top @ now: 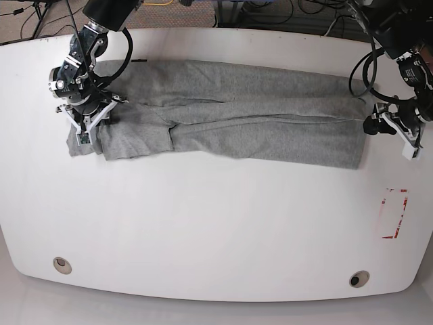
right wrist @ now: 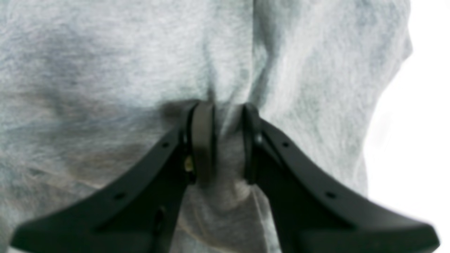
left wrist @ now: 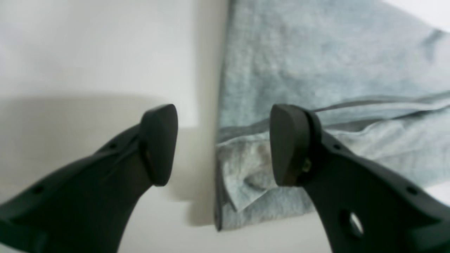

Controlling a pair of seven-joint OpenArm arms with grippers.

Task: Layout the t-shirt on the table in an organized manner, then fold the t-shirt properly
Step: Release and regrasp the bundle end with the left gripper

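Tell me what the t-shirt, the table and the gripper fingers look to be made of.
t-shirt: soft knit fabric, likely cotton; heathered grey, fuzzy, creasing where pinched.
table: smooth white hard top, probably laminate; faint sheen, clean shadows.
left gripper fingers: matte black, apparently moulded plastic, perhaps rubbery pads.

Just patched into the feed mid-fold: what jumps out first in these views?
The grey t-shirt stretches in a long folded band across the far half of the white table. The right gripper is pinched on a bunch of its cloth at one end, while the left gripper stands open over the opposite edge, holding nothing.
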